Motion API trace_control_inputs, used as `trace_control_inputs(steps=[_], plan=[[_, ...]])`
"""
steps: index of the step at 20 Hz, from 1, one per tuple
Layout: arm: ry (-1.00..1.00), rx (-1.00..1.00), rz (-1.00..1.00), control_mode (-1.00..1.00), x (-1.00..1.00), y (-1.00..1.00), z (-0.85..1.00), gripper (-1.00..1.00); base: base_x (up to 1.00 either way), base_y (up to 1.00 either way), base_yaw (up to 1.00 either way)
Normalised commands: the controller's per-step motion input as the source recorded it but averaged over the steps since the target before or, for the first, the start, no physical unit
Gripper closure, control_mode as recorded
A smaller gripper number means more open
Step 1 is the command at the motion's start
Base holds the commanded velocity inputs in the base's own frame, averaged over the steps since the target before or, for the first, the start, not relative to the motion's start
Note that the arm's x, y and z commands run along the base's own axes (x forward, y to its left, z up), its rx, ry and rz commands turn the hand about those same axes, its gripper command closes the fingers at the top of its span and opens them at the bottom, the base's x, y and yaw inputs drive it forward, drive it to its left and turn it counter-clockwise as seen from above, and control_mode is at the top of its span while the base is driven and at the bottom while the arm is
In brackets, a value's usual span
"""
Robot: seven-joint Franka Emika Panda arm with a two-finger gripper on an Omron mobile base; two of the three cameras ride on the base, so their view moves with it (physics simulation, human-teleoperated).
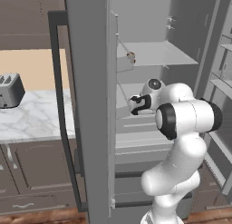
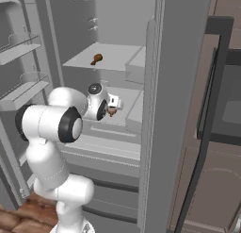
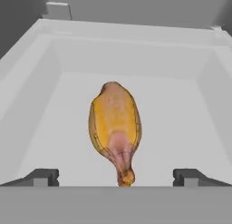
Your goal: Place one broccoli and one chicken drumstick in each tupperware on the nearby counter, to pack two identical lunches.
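The light is flat and even, with no lamp or window to trace it to. Inside the fridge (image 1: 158, 53) the walls sit a dull mid grey, dimmer than the white counter (image 1: 31, 116) to its left, which looks brightest. Shadows are faint: only a soft darkening under the drumstick (image 3: 115, 128) and in the bin's corners. No glare anywhere. Edges look slightly soft and jagged, the whole picture low in detail, and straight lines stay straight near the borders.
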Motion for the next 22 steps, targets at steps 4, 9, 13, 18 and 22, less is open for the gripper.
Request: trace_control_inputs(steps=[4,9,13,18,22], plan=[[0.08,0.01,0.0,-1.0,0.44,0.0,-0.18,-1.0,0.0,0.0,0.0],[0.06,0.01,0.0,-1.0,0.41,0.0,-0.21,-1.0,0.0,0.0,0.0],[0.04,0.01,0.0,-1.0,0.38,0.0,-0.23,-1.0,0.0,0.0,0.0],[0.05,0.01,0.0,-1.0,0.22,-0.05,-0.32,-1.0,0.0,0.0,0.0],[0.06,0.0,0.0,-1.0,0.14,-0.04,-0.38,1.0,0.0,0.0,0.0]])
